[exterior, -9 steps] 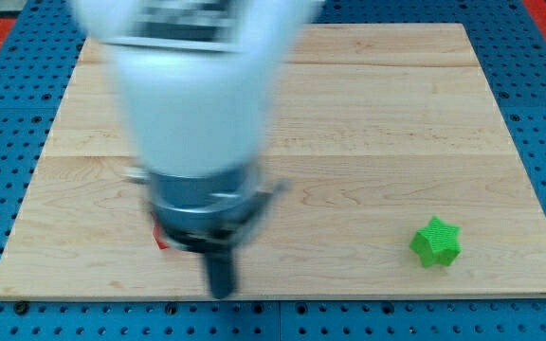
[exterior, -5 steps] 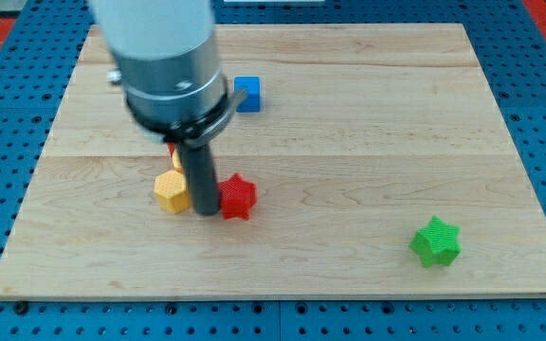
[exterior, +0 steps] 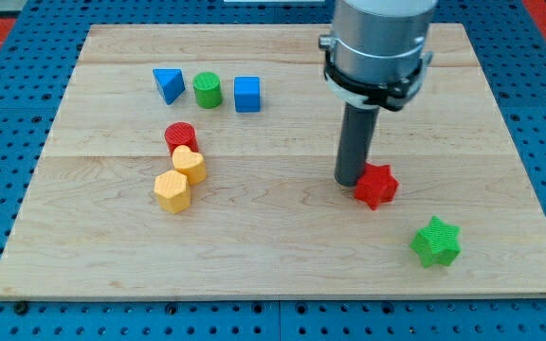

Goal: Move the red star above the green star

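Observation:
The red star [exterior: 376, 186] lies on the wooden board, right of centre. My tip [exterior: 350, 181] touches its left side. The green star [exterior: 436, 242] lies below and to the right of the red star, near the board's lower right corner, a small gap apart from it. The arm's grey body [exterior: 377, 38] rises above the tip at the view's top.
A blue triangle [exterior: 168, 84], a green cylinder [exterior: 208, 90] and a blue cube [exterior: 246, 94] stand in a row at upper left. A red cylinder [exterior: 180, 137], a yellow heart [exterior: 190, 164] and a yellow hexagon [exterior: 172, 190] cluster at left. The board's bottom edge [exterior: 282, 296] is near the green star.
My tip has moved right across the board, pushing the red star from beside the yellow blocks to near the green star. The blocks at left are now uncovered.

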